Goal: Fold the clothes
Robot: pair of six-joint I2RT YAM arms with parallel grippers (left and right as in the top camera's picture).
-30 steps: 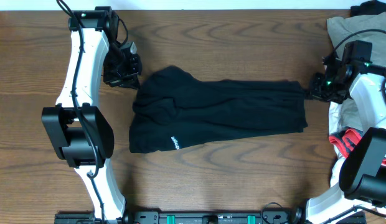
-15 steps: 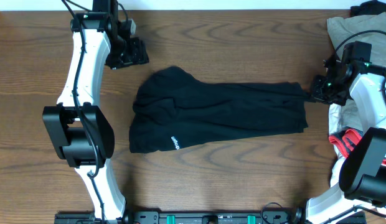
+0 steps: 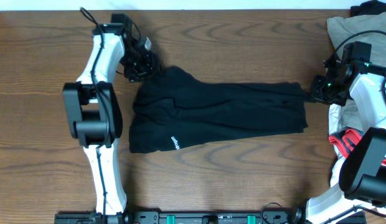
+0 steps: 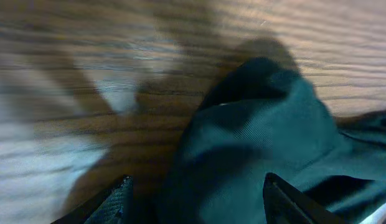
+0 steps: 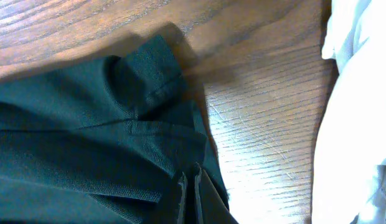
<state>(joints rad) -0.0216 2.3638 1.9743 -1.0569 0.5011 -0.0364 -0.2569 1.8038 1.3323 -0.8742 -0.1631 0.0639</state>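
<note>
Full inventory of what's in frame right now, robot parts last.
table: one, brown wood grain, fills the overhead view.
black garment: one, matte black, laid lengthwise at the table's centre.
logo: one, white, on the black garment's lower left part.
beige garment: one, beige-khaki, top right corner.
red-and-white item: one, red and white, right edge, partly hidden by the right arm.
dark item: one, black, top right corner, cut off by the frame; cannot tell what it is.
left gripper: one, black, open, at the black garment's upper left edge.
right gripper: one, black, shut on the black garment's right end.
</note>
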